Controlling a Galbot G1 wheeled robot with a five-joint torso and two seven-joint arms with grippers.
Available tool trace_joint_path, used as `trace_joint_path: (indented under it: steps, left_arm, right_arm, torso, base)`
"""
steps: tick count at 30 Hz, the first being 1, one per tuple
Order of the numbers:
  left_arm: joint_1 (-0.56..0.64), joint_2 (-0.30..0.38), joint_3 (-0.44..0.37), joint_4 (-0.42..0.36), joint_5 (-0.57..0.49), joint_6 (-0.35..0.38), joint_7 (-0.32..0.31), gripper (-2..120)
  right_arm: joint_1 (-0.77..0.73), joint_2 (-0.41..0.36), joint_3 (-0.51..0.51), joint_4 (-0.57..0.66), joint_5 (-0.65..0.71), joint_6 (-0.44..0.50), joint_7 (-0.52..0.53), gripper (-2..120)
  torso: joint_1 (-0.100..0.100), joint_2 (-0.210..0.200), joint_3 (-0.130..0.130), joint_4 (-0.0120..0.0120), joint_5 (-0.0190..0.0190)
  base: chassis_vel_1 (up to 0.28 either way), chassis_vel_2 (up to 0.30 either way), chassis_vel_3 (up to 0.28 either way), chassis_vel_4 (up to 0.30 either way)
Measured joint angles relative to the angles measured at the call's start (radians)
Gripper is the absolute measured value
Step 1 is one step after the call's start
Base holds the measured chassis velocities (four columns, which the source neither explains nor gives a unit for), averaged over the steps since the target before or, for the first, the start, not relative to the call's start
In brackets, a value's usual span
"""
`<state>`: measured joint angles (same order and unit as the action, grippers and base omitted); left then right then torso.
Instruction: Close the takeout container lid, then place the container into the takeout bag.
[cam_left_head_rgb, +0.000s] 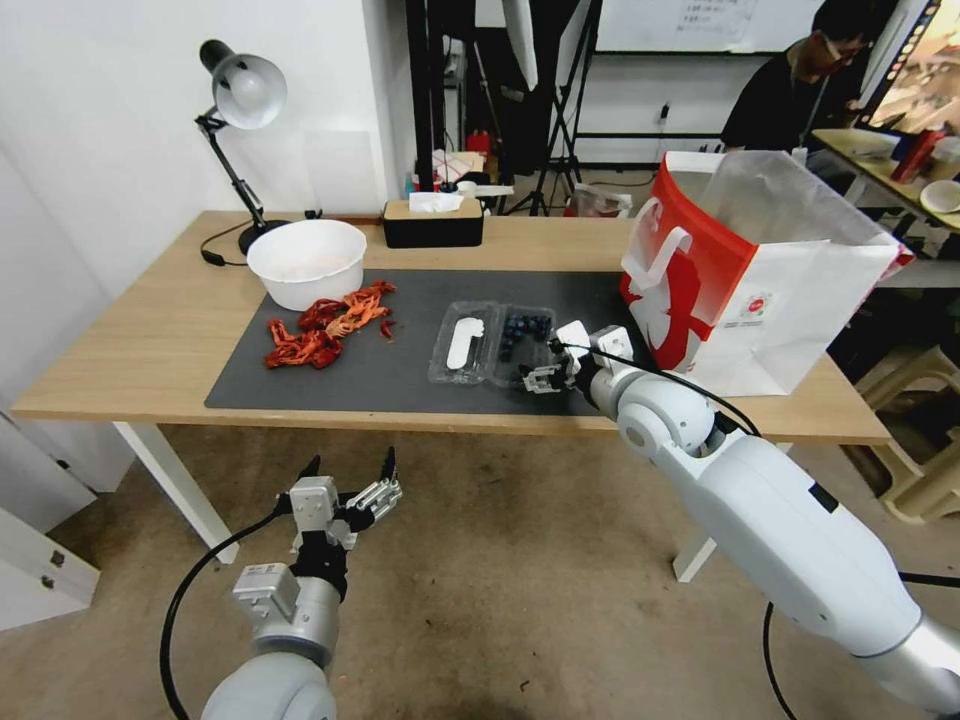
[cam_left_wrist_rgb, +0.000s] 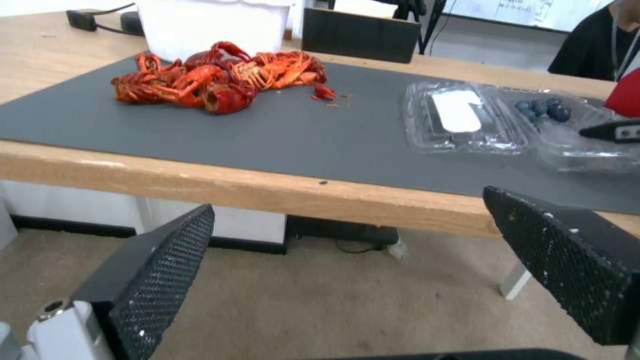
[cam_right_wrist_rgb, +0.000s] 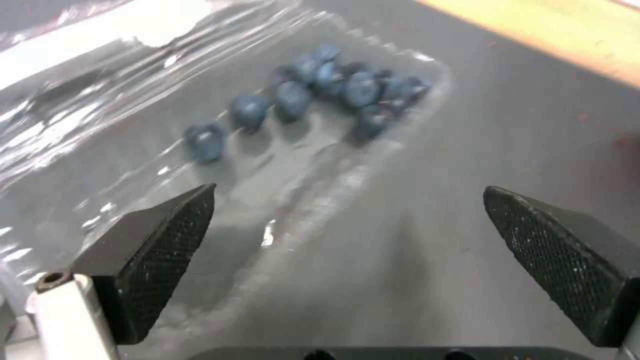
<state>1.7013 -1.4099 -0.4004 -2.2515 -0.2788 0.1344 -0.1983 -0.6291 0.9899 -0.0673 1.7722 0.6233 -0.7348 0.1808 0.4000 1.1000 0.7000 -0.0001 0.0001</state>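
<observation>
The takeout container (cam_left_head_rgb: 520, 345) lies open on the dark mat, a clear clamshell whose tray half holds blueberries (cam_right_wrist_rgb: 333, 95). Its lid (cam_left_head_rgb: 463, 342), with a white oblong label, lies flat to the left of the tray half. My right gripper (cam_left_head_rgb: 540, 378) hovers open at the tray's near right corner, with the tray's edge (cam_right_wrist_rgb: 313, 210) running between its fingers. The takeout bag (cam_left_head_rgb: 745, 270), white and red, stands open at the table's right end. My left gripper (cam_left_head_rgb: 350, 480) hangs open in front of the table's front edge, over the floor. In the left wrist view the container (cam_left_wrist_rgb: 493, 122) sits far off.
A pile of red crayfish (cam_left_head_rgb: 325, 325) lies on the mat (cam_left_head_rgb: 400, 370) beside a round white bowl (cam_left_head_rgb: 306, 262). A desk lamp (cam_left_head_rgb: 235, 120) and a black tissue box (cam_left_head_rgb: 433, 222) stand at the table's back. A person sits beyond the bag.
</observation>
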Motion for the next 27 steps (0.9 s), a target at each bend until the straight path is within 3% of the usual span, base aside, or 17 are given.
trace_joint_path:
  steps: [3, 9, 12, 13, 17, 19, 26, 27]
  left_arm:
    - [-0.002, 0.003, -0.003, -0.002, -0.001, 0.0, 0.0, 100]
    - [0.0, 0.003, -0.005, -0.005, -0.003, 0.0, 0.0, 100]
    - [-0.001, 0.007, -0.005, -0.007, -0.007, -0.004, 0.001, 100]
    - [-0.001, 0.007, -0.005, -0.007, -0.007, -0.004, 0.001, 100]
    - [-0.006, 0.013, -0.005, -0.007, -0.024, -0.013, 0.006, 100]
    - [-0.008, 0.015, -0.006, -0.007, -0.03, -0.013, 0.006, 100]
    - [-0.017, 0.023, 0.004, -0.007, -0.072, -0.004, 0.01, 100]
    - [-0.017, 0.023, 0.004, -0.007, -0.072, -0.004, 0.01, 100]
  right_arm:
    - [-0.001, 0.01, 0.031, 0.018, -0.001, 0.003, 0.001, 100]
    - [-0.064, 0.019, 0.123, 0.1, 0.014, 0.134, 0.003, 100]
    - [-0.172, 0.018, 0.191, 0.161, 0.026, 0.275, -0.012, 100]
    - [-0.172, 0.018, 0.191, 0.161, 0.026, 0.275, -0.012, 100]
    - [-0.334, 0.022, 0.275, 0.223, 0.024, 0.449, -0.037, 100]
    - [-0.372, 0.027, 0.293, 0.234, 0.019, 0.492, -0.042, 100]
    - [-0.733, 0.135, 0.447, 0.323, -0.181, 0.795, -0.1, 100]
    - [-0.733, 0.135, 0.447, 0.323, -0.181, 0.795, -0.1, 100]
  torso:
    - [0.0, 0.0, 0.0, 0.0001, 0.0]
    - [0.0, 0.0, 0.0, 0.0002, -0.0002]
    - [0.0, 0.0, 0.0, 0.0002, -0.0001]
    - [0.0, 0.0, 0.0, 0.0002, -0.0001]
    - [0.0, 0.0, 0.0, -0.0001, 0.0]
    - [0.0, 0.0, 0.0, -0.0001, 0.0001]
    - [0.0, 0.0, 0.0, -0.0002, -0.0001]
    - [0.0, 0.0, 0.0, -0.0002, -0.0001]
  base:
    - [0.0, 0.0, 0.0, 0.0]
    - [0.0, 0.0, 0.0, 0.0]
    - [0.0, 0.0, 0.0, 0.0]
    - [0.0, 0.0, 0.0, 0.0]
    - [0.0, 0.0, 0.0, 0.0]
    - [0.0, 0.0, 0.0, 0.0]
    - [0.0, 0.0, 0.0, 0.0]
    - [0.0, 0.0, 0.0, 0.0]
